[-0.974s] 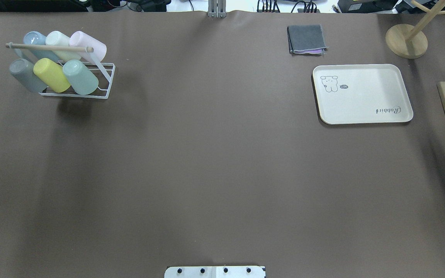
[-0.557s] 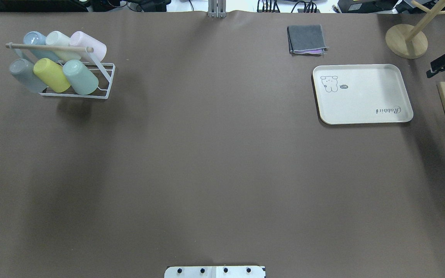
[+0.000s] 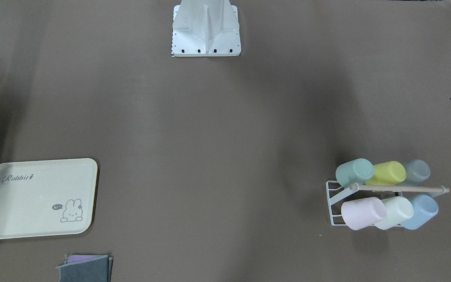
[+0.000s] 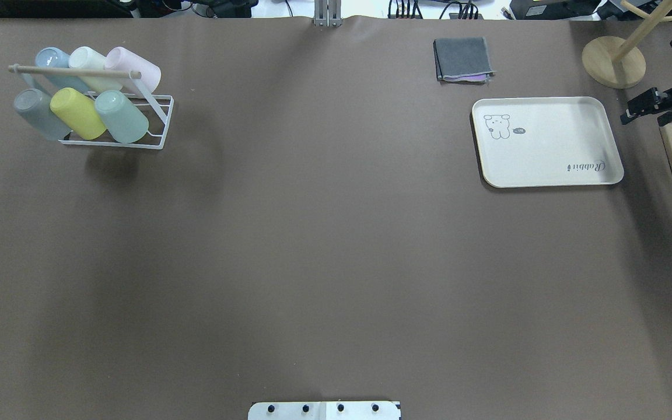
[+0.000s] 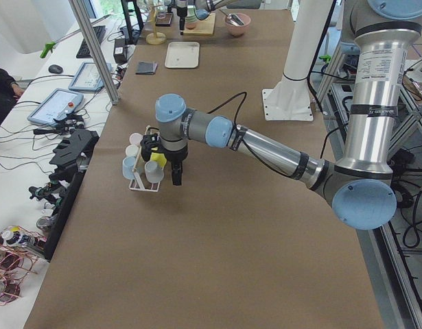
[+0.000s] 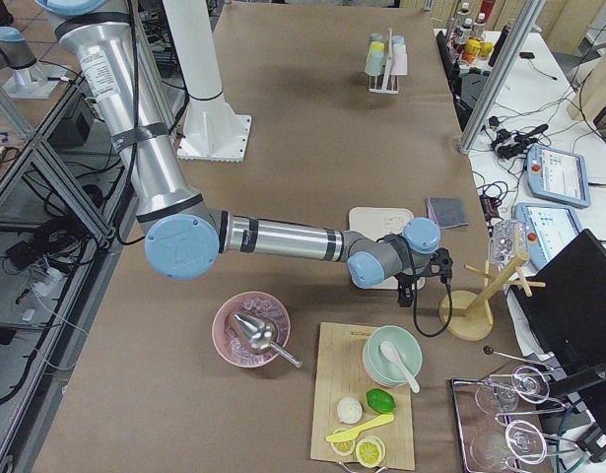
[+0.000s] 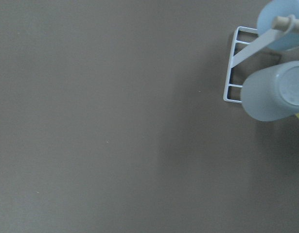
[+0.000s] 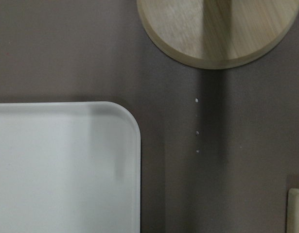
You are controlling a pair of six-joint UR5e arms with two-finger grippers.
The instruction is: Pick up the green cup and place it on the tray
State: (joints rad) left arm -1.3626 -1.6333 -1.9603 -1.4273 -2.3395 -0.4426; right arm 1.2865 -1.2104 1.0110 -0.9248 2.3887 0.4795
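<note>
So the green cup (image 4: 121,116) is parked in the rack (image 4: 79,72) at the far left of the surface (image 4: 336,233). It's at the right-hand end of the rack's near row, propped on a slant with its long axis running diagonally, neither upright nor flat. The left pincer (image 5: 164,168) hangs just beside that rack, so the left arm is way nearer. From it, the cup lies to the right and a bit farther out. The right pincer (image 4: 648,111) is over by the tray (image 4: 546,157), far right, well apart from the cup. Both pincers are spread wide. Count: six cups in the rack, only one green, and one tray.
</note>
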